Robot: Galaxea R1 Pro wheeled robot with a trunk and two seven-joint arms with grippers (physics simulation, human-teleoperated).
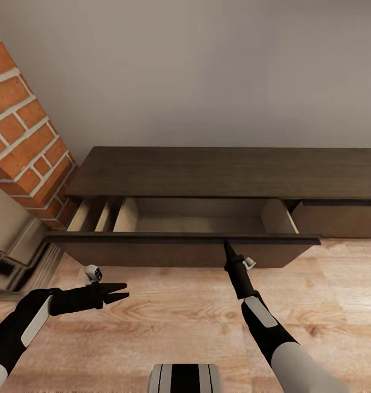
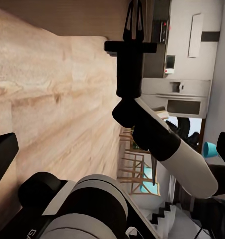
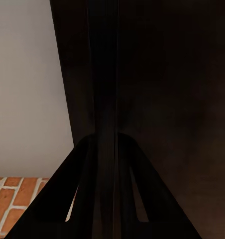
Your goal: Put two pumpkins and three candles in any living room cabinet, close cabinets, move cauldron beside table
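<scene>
Our right gripper [image 1: 227,246] has its fingers closed on the top edge of the drawer front [image 1: 180,246]; in the right wrist view the gripper [image 3: 106,144] lines up along that dark edge, grey wall [image 3: 28,84] and a bit of brick beside it. Our left gripper [image 1: 121,291] hangs over the wood floor [image 1: 169,322], fingers a little apart, holding nothing, well clear of the drawer. In the left wrist view we see the right gripper [image 2: 134,20] across the floor [image 2: 48,94], fingers closed. The drawer belongs to the cabinet [image 1: 229,172], long, low, dark brown, set vs. the grey wall [image 1: 207,71]; it's pulled out toward us, tan inside showing, nothing visible in it. A second front to the right looks shut. Brick column [image 1: 21,131] stands just left of the cabinet.
</scene>
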